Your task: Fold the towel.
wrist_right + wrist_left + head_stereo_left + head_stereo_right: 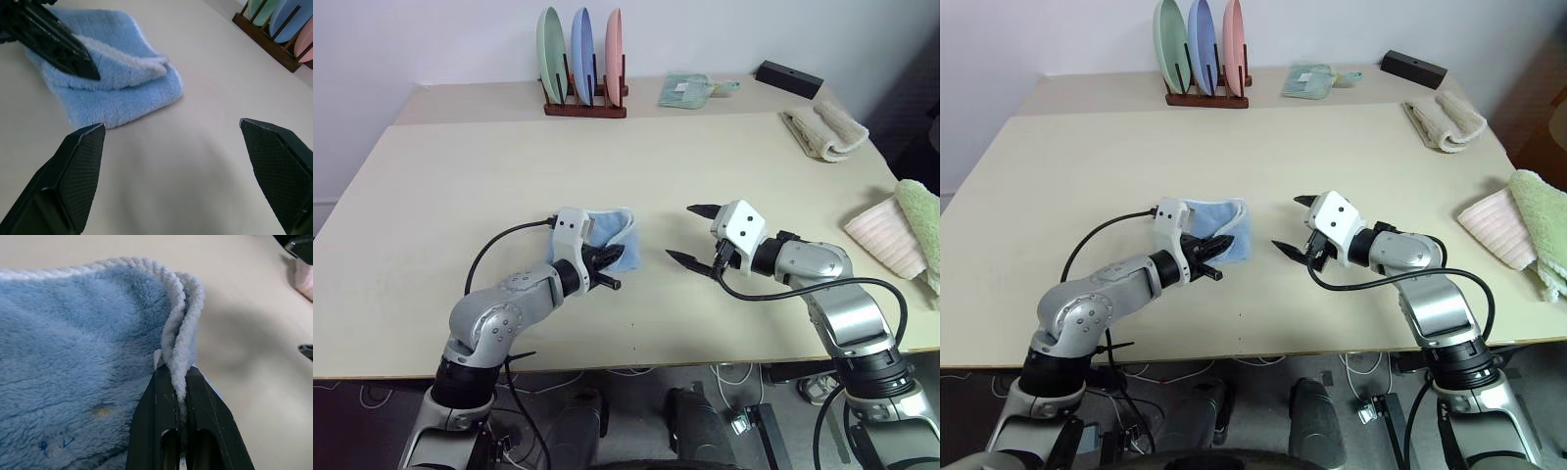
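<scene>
Left eye view: left gripper (pixel 607 266), centre-left, pinches the towel (pixel 619 240)'s hem; right gripper (pixel 696 235) gapes empty, centre-right. The folded layers may spring apart if released early. Left wrist view: doubled whitish hem sits between the fingers (pixel 161 426); blue pile, faint mark, perhaps a print.
</scene>
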You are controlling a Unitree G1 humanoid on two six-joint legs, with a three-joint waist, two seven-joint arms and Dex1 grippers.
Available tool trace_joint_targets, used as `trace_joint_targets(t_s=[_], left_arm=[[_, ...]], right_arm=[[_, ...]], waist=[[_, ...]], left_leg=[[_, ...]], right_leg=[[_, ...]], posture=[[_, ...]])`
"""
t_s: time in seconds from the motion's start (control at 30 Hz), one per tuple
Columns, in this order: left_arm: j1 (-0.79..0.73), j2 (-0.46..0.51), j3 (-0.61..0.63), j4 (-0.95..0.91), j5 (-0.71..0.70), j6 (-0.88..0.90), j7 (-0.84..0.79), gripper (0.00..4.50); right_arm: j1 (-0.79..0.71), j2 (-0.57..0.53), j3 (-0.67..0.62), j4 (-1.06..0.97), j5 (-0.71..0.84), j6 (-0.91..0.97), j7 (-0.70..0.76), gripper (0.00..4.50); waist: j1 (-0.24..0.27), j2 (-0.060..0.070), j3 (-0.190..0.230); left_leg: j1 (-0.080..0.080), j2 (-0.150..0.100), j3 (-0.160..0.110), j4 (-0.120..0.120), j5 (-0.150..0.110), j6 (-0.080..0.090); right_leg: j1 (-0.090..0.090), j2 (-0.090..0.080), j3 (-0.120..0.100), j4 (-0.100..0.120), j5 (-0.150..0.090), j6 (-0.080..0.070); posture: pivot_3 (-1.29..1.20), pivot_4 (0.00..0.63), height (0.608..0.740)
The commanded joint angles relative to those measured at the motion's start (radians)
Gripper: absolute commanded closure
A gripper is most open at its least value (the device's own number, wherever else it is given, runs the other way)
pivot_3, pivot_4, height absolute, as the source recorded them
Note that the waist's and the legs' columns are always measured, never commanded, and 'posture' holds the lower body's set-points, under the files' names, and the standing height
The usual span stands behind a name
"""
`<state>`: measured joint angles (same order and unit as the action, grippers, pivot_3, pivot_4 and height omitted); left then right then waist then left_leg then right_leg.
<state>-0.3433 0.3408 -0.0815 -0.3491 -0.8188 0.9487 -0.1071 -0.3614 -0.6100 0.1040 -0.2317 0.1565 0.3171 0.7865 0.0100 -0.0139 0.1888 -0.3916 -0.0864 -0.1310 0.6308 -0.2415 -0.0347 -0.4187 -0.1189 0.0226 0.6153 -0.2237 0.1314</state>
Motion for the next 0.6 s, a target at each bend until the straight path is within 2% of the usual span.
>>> trace_joint_targets(t_s=[0.03, 0.17, 0.3, 0.33, 0.4, 0.47, 0.5, 0.57, 0.6], left_arm=[[0.015, 0.001, 0.060, -0.069, -0.031, 0.002, -0.034, 2.65], [0.058, 0.042, 0.203, -0.148, -0.112, -0.011, -0.068, 0.71], [0.100, 0.109, 0.356, -0.186, -0.144, -0.064, -0.106, 0.64], [0.102, 0.123, 0.384, -0.180, -0.127, -0.081, -0.101, 1.24], [0.102, 0.162, 0.405, -0.140, -0.043, -0.129, -0.091, 2.02], [0.107, 0.191, 0.379, -0.107, 0.034, -0.160, -0.096, 3.20], [0.109, 0.201, 0.352, -0.093, 0.072, -0.172, -0.099, 3.59], [0.106, 0.189, 0.285, -0.066, 0.134, -0.197, -0.105, 4.44], [0.104, 0.171, 0.247, -0.051, 0.166, -0.215, -0.106, 4.44]], right_arm=[[-0.013, -0.001, -0.007, -0.034, -0.007, -0.003, -0.010, 0.00], [-0.030, 0.011, 0.005, -0.015, -0.021, -0.001, -0.017, 0.00], [-0.068, 0.052, -0.004, -0.003, 0.013, 0.026, -0.027, 1.26], [-0.080, 0.064, -0.004, 0.003, 0.017, 0.030, -0.027, 1.81], [-0.113, 0.108, 0.012, 0.021, 0.028, 0.046, -0.036, 2.79], [-0.142, 0.151, 0.038, 0.033, 0.029, 0.060, -0.043, 3.97], [-0.157, 0.175, 0.053, 0.043, 0.021, 0.063, -0.053, 4.36], [-0.188, 0.239, 0.090, 0.078, 0.012, 0.086, -0.077, 4.50], [-0.201, 0.271, 0.119, 0.100, 0.006, 0.093, -0.079, 4.50]], waist=[[-0.001, 0.000, 0.000], [-0.004, 0.000, 0.000], [-0.008, 0.000, 0.000], [-0.009, 0.000, 0.000], [-0.007, 0.000, 0.000], [-0.005, 0.000, 0.000], [-0.004, 0.000, 0.000], [-0.004, 0.000, 0.000], [-0.004, 0.000, 0.000]], left_leg=[[0.000, 0.000, 0.000, 0.000, 0.000, 0.000], [0.000, 0.000, 0.000, 0.000, 0.000, 0.000], [0.000, 0.001, 0.000, -0.001, 0.000, 0.000], [0.000, 0.001, 0.000, -0.001, 0.000, 0.000], [0.000, 0.001, 0.000, 0.000, 0.000, 0.000], [0.000, 0.001, 0.000, 0.000, 0.000, 0.000], [0.000, 0.001, 0.000, -0.001, 0.000, 0.000], [0.000, 0.001, 0.000, -0.001, 0.000, 0.000], [0.000, 0.000, 0.000, -0.001, 0.000, 0.000]], right_leg=[[0.000, 0.000, 0.000, 0.000, 0.000, 0.000], [0.000, 0.000, 0.000, 0.000, 0.000, 0.000], [-0.001, 0.000, 0.000, 0.000, 0.000, 0.000], [-0.001, 0.000, 0.000, 0.001, 0.000, 0.000], [-0.001, 0.000, 0.000, 0.000, 0.000, 0.000], [-0.001, 0.000, 0.000, 0.000, 0.000, 0.000], [-0.001, 0.000, 0.000, 0.000, 0.000, 0.000], [0.000, 0.000, 0.000, 0.000, 0.000, 0.000], [0.000, 0.000, 0.000, 0.000, 0.000, 0.000]], posture=[[0.00, 0.150, 0.737], [0.00, 0.150, 0.737], [0.00, 0.150, 0.737], [0.00, 0.150, 0.737], [0.00, 0.150, 0.737], [0.00, 0.150, 0.737], [0.00, 0.150, 0.737], [0.00, 0.150, 0.737], [0.00, 0.150, 0.737]])
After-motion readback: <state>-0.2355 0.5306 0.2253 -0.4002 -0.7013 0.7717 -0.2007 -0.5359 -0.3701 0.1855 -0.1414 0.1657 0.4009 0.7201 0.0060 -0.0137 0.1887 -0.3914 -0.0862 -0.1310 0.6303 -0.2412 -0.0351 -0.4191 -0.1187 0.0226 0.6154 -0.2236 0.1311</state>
